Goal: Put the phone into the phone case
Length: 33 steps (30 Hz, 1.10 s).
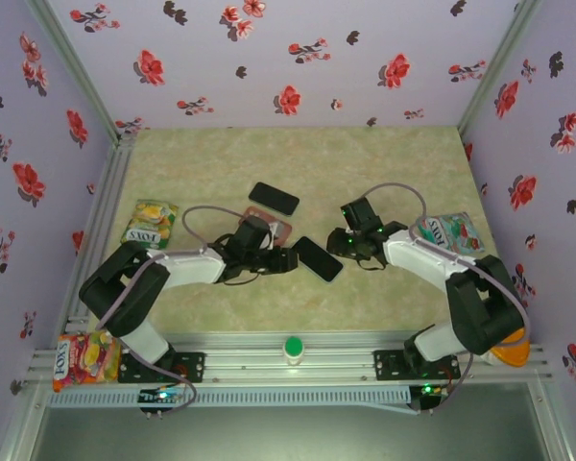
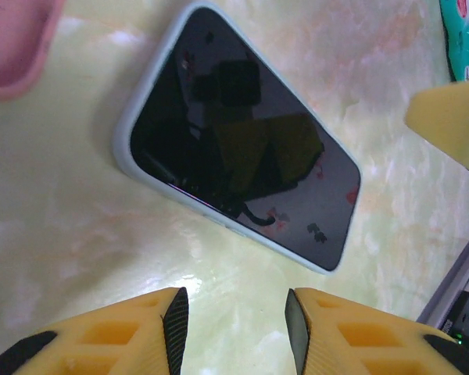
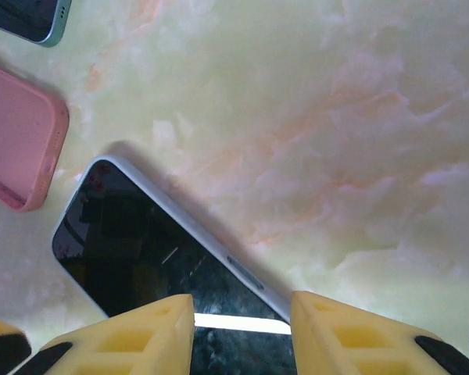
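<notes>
Two arms [image 1: 187, 264] [image 1: 424, 255]; two phones [image 1: 318, 257] [image 1: 274, 199]; one pink case [image 3: 19, 141].

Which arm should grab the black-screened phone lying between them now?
Probably right: the right fingers sit over one end of the black-screened, pale-rimmed phone; the left fingers stand open, short of its long edge.

From above, the left arm [image 1: 187, 266] hides part of the pink phone case [image 1: 284, 229].

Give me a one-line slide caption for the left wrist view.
Left gripper open beside the phone lying screen-up on the table, pink case nearby.
</notes>
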Motion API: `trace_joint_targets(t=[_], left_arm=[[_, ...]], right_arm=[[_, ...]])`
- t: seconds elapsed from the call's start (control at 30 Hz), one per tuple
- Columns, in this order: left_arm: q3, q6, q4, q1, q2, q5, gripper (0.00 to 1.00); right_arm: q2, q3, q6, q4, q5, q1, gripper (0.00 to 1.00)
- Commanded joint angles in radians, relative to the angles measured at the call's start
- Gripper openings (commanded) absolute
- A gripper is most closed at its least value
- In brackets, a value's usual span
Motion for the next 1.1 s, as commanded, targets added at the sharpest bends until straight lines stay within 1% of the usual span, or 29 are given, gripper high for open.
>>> trace_joint_targets(t=[0.0,0.13,0.37,0.53,1.07], left_arm=[[-0.001,-0.028,0.004,-0.021,-0.001,-0.013,0.42],[0.011,-0.051,0.05,-0.035,0.044,0.006,0.43],[0.042,-0.083,0.128,-0.035,0.135,0.043,0.43],[0.088,-0.074,0.132,-0.036,0.172,0.053,0.43],[0.26,-0.045,0.114,-0.034,0.305,0.073,0.43]], right_arm=[[0.05,0.033,-0.052,0.041,-0.042,-0.005,0.38],[0.097,0.047,-0.074,0.059,-0.059,-0.006,0.4],[0.137,0.046,-0.08,0.09,-0.086,-0.006,0.38],[0.152,0.043,-0.081,0.1,-0.108,-0.005,0.33],[0.224,0.047,-0.071,0.13,-0.117,-0.021,0.3]])
